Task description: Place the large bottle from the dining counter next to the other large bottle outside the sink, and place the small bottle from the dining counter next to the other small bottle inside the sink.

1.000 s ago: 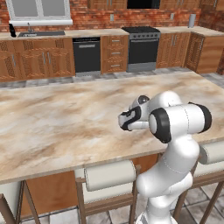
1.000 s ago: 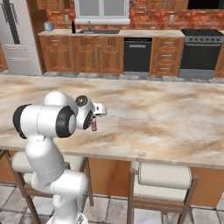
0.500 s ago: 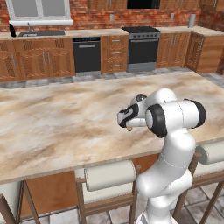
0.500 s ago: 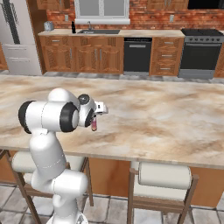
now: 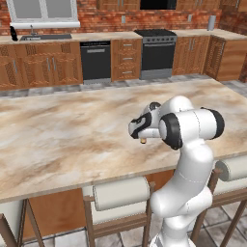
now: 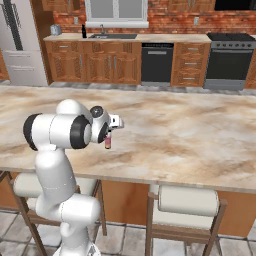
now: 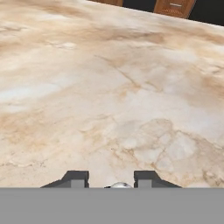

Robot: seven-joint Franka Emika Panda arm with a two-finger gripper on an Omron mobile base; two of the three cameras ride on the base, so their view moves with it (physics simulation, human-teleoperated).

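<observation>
Hardly anything has shifted since a second ago: my elbow has drawn in slightly, and my hand hangs over the same spot.

From the left base view, my arm rises at 5 o'clock and folds forward, wrist bent down, so the gripper (image 5: 143, 138) points at the dining counter (image 5: 72, 130). The small bottle (image 5: 143, 142) shows as a tan speck right under it. Far off at 10 o'clock, a black bottle (image 5: 13, 34) stands beside the sink (image 5: 46, 36).

From the right base view, the arm comes up at 7 o'clock, forearm level, with the hand turned down over the bottle.

From the hand view, my fingertips (image 7: 78, 177) sit at 6 o'clock on either side of the bottle's pale cap. I cannot tell whether they press on it.
</observation>
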